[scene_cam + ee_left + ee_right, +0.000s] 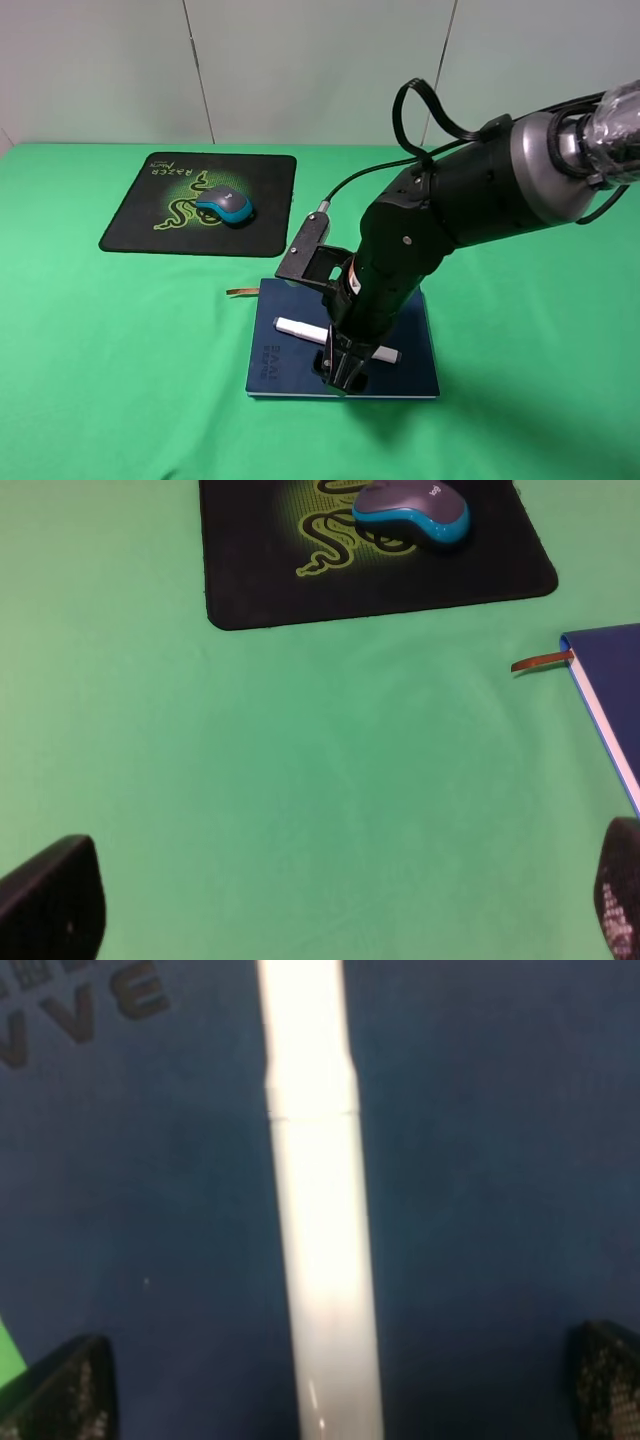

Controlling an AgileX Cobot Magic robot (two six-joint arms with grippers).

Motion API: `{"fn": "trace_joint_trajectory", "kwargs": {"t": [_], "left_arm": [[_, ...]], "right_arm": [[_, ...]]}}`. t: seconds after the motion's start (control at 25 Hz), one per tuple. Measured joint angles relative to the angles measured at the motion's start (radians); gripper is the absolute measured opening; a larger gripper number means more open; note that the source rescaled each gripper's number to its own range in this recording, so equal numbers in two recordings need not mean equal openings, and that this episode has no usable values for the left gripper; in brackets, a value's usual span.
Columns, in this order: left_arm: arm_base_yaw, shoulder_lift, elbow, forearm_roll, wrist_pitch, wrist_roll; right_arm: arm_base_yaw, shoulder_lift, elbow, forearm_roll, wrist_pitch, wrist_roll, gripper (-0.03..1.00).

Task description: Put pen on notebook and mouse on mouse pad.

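Note:
The white pen [300, 329] lies flat across the dark navy notebook [415, 360] at the front centre of the green table. My right gripper [343, 372] points down over the pen's middle. In the right wrist view its fingertips [65, 1390] stand wide apart on either side of the pen [315, 1210], open and not touching it, above the notebook cover [490, 1160]. The teal and grey mouse [225, 207] rests on the black mouse pad [150, 225] at the back left. My left gripper [335, 900] is open over bare cloth, short of the mouse [412, 510].
Green cloth [120, 350] covers the whole table. The notebook's brown ribbon [240, 291] sticks out from its far left corner. Grey wall panels stand behind the table. The right arm's bulk hides the notebook's middle in the exterior view.

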Motion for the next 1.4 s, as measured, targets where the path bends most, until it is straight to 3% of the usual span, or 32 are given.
{"fn": "trace_joint_trajectory", "kwargs": {"t": [0.44, 0.92, 1.4], "left_arm": [[0.000, 0.000, 0.000, 0.000, 0.000, 0.000], [0.000, 0.000, 0.000, 0.000, 0.000, 0.000], [0.000, 0.000, 0.000, 0.000, 0.000, 0.000]], "right_arm": [[0.000, -0.125, -0.191, 0.008, 0.311, 0.027, 1.00], [0.000, -0.454, -0.204, -0.009, 0.586, 0.113, 1.00], [0.000, -0.724, -0.204, -0.015, 0.705, 0.177, 1.00]]}}
